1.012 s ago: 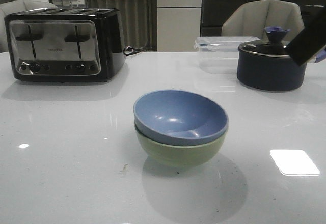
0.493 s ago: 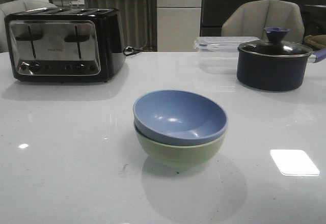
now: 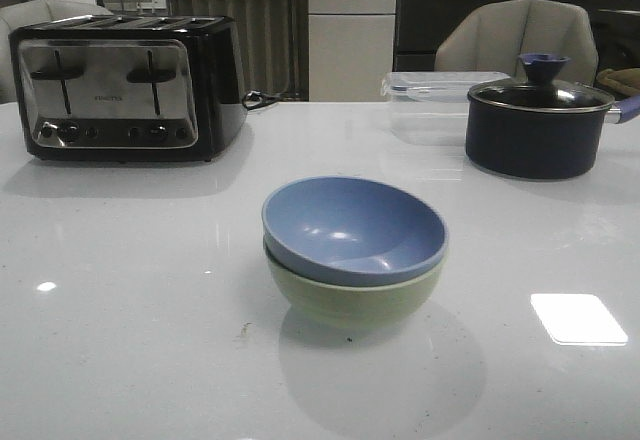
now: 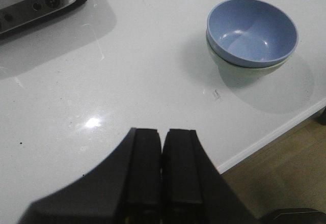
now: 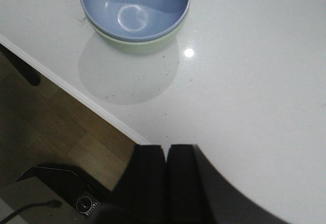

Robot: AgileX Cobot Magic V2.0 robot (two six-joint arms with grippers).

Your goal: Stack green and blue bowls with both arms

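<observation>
The dusty blue bowl point(image 3: 353, 228) sits nested inside the pale green bowl point(image 3: 352, 302) at the middle of the white table. The stack also shows in the left wrist view, blue bowl point(image 4: 252, 30) over green bowl point(image 4: 239, 63), and in the right wrist view, blue bowl point(image 5: 135, 5) over green bowl point(image 5: 142, 42). My left gripper point(image 4: 162, 132) is shut and empty, above the table's near edge, well away from the bowls. My right gripper point(image 5: 166, 147) is shut and empty, over the table's near edge, apart from the bowls. Neither arm shows in the front view.
A black and chrome toaster point(image 3: 125, 85) stands at the back left. A dark lidded pot point(image 3: 535, 125) stands at the back right, with a clear plastic box point(image 3: 430, 100) beside it. The table's near edge point(image 4: 265, 137) drops to a wooden floor.
The black right arm seen at the right edge a second ago has left the front view. The bowls have not moved.
</observation>
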